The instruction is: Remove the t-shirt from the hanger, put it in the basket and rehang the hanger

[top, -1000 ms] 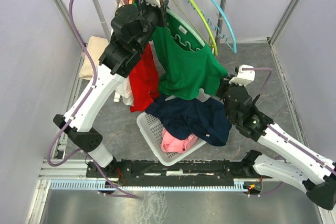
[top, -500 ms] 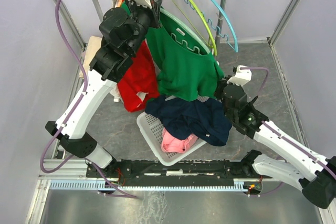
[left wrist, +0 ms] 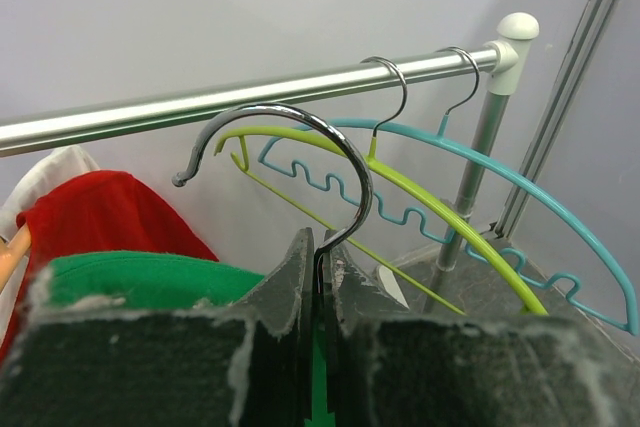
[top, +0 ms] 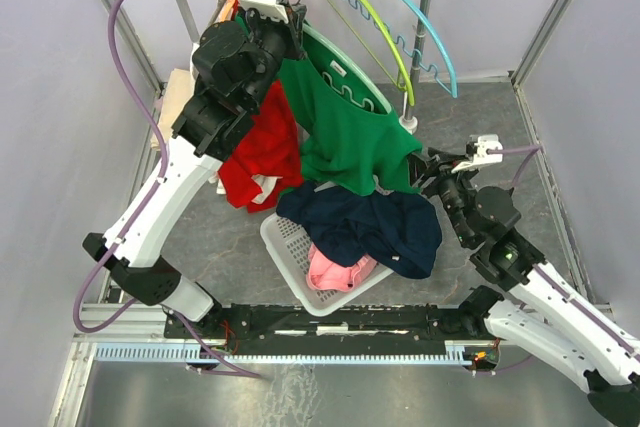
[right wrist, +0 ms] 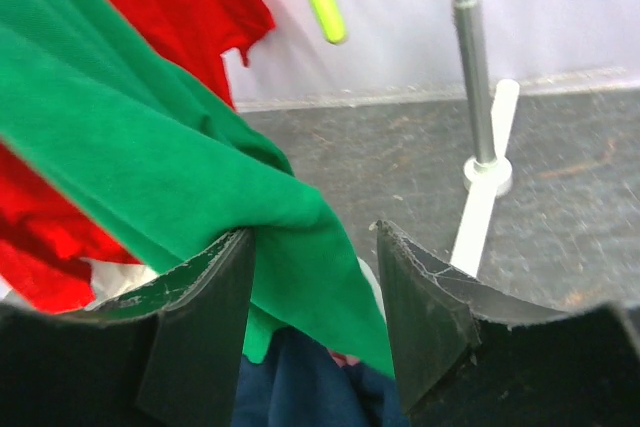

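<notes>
Right gripper [right wrist: 315, 242] has opened and swung right, jaws wide around the t-shirt [top: 345, 142] hem. Left gripper [left wrist: 320, 247] clamps the hanger [left wrist: 355, 152] hook by the rail [left wrist: 150, 107], near its middle; t-shirt hangs from it.

Bright even diffuse light; faint shadows; glare on rail [left wrist: 100, 119], hanger hook [left wrist: 345, 147]; wrist-view foreground blurred.
</notes>
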Robot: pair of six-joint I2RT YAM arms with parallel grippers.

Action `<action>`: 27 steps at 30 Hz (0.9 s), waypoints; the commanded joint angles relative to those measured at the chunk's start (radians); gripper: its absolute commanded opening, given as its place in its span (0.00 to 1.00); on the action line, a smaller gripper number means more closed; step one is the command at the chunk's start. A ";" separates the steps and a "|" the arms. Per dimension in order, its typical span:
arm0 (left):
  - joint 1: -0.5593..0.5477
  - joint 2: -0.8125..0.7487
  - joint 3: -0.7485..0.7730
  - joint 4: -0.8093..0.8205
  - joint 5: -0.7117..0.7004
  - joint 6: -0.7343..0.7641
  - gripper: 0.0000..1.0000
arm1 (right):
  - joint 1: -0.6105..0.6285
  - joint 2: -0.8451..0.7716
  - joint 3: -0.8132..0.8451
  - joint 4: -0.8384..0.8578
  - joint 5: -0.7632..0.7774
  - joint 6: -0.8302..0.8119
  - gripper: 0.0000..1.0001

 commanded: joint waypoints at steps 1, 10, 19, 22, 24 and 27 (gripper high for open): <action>0.005 -0.010 0.037 0.108 -0.010 -0.024 0.03 | -0.004 -0.038 -0.018 0.123 -0.204 -0.108 0.60; 0.004 -0.001 0.049 0.101 -0.001 -0.024 0.03 | -0.003 -0.047 0.007 0.147 -0.390 -0.164 0.61; 0.004 0.022 0.089 0.085 -0.009 -0.010 0.03 | -0.003 -0.037 0.029 0.091 -0.449 -0.191 0.73; 0.003 0.020 0.080 0.085 0.008 -0.020 0.03 | -0.003 -0.039 0.036 0.111 -0.418 -0.184 0.73; 0.004 0.014 0.068 0.084 0.016 -0.024 0.03 | -0.003 -0.031 0.051 0.125 -0.385 -0.183 0.72; 0.004 0.003 0.051 0.087 0.025 -0.028 0.03 | -0.004 -0.008 0.079 0.143 -0.348 -0.183 0.70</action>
